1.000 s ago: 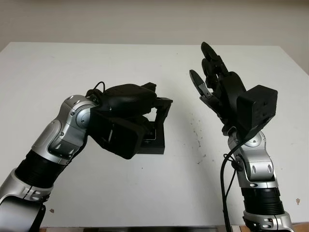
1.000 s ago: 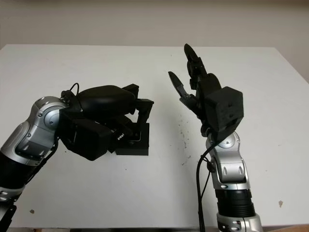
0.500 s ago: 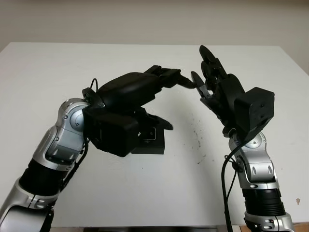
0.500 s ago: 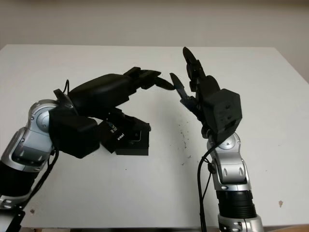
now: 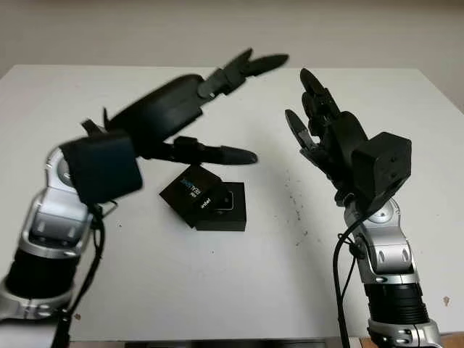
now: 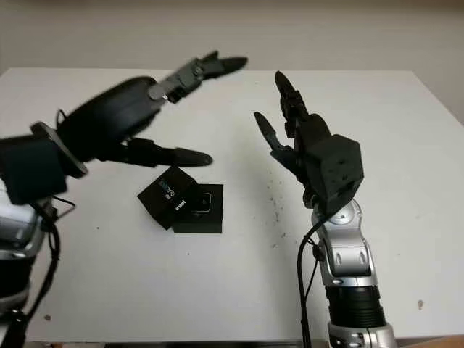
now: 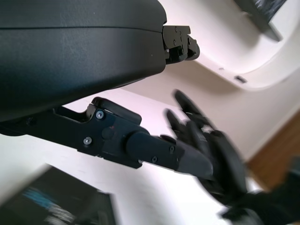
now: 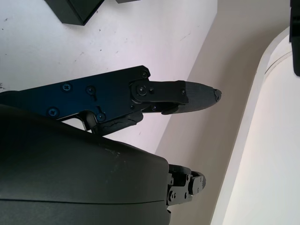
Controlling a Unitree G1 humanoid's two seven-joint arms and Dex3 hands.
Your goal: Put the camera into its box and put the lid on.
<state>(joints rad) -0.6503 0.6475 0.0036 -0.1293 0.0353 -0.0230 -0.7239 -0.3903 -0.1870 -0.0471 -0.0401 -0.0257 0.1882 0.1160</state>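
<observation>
The black box lies open on the white table near its middle. Inside it shows a small dark camera with a pale rim. The black lid, printed with blue lettering, lies askew and tilted over the box's left side, not seated square. My left hand is open, raised well above the box and lid, touching neither. To the right of the box my right hand is open and held upright in the air. The lid appears blurred below the left hand's fingers.
The white table has bare room in front of the box and to its right, where dark specks mark the surface. The table's far edge meets a pale wall. In the right wrist view a black box corner lies on the table.
My left hand has let go of the lid and swung up and away from the box, leaving the lid lying askew over it. The right hand has barely moved.
</observation>
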